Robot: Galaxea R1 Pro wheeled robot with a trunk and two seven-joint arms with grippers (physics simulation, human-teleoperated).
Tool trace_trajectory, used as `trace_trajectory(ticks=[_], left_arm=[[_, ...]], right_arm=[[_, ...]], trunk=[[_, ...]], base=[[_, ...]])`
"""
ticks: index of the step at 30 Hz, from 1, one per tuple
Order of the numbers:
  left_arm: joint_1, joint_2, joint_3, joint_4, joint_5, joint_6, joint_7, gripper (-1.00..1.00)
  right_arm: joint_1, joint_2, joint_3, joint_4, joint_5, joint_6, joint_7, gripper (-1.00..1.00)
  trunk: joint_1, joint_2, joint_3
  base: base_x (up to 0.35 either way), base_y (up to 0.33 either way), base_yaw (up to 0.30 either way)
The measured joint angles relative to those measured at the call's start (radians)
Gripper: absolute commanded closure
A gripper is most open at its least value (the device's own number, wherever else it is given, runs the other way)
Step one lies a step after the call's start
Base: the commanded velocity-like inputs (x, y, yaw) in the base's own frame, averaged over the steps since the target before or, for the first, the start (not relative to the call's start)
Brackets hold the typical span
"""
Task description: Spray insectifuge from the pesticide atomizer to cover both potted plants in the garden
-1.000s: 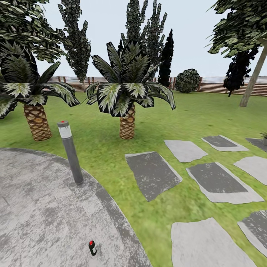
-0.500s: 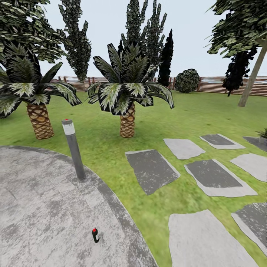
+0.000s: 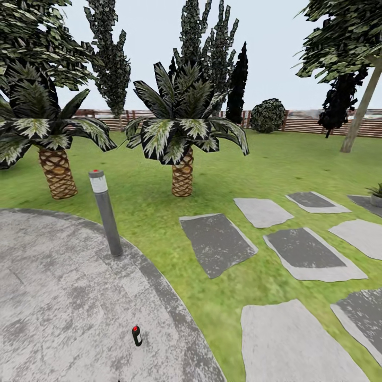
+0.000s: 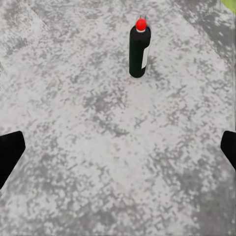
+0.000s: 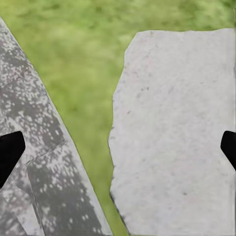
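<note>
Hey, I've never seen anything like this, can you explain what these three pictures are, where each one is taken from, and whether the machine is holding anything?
These are simulator renders from a wheeled robot with two arms, driven remotely by a person.

The big picture comes from the camera on its head. It looks over a round grey patio, a lawn with flat stepping stones, two palm trees, a short lamp post and a wooden fence at the back. A small dark bottle with a red top, the pesticide atomizer, stands upright on the patio. A potted plant peeks in at the right edge.

The other two come from cameras near each gripper. The left gripper looks down at the same bottle. The right gripper looks at grass and a pale stone.

The dark fingertips sit wide apart at the picture edges, so both grippers are open, holding nothing.
</note>
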State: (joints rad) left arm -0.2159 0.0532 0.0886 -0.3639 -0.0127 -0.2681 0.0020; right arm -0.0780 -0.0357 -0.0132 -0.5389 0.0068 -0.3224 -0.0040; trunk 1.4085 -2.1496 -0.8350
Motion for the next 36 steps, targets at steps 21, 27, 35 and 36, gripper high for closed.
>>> trace_trajectory(ticks=[21, 27, 35, 36], left_arm=[[-0.331, 0.064, -0.015, 0.001, -0.001, 0.264, -0.056, -1.00], [-0.334, 0.085, -0.015, -0.006, -0.003, 0.266, -0.149, -1.00], [-0.363, 0.113, -0.014, -0.007, -0.002, 0.271, -0.166, -1.00], [-0.363, 0.115, -0.014, -0.004, -0.002, 0.271, -0.166, -1.00]], right_arm=[[-0.349, -0.011, -0.001, -0.172, -0.001, 0.252, 0.002, -1.00], [-0.354, -0.010, 0.007, -0.173, 0.000, 0.258, 0.009, -1.00], [-0.354, -0.010, 0.008, -0.175, 0.000, 0.258, 0.009, -1.00], [-0.354, -0.010, 0.007, -0.175, 0.000, 0.258, 0.009, -1.00]], trunk=[[0.000, 0.000, 0.000], [0.015, -0.028, -0.013], [0.046, -0.084, -0.038], [0.050, -0.091, -0.041]], base=[[0.000, 0.000, 0.000], [0.000, 0.000, 0.000], [0.000, 0.000, 0.000], [0.000, 0.000, 0.000]])
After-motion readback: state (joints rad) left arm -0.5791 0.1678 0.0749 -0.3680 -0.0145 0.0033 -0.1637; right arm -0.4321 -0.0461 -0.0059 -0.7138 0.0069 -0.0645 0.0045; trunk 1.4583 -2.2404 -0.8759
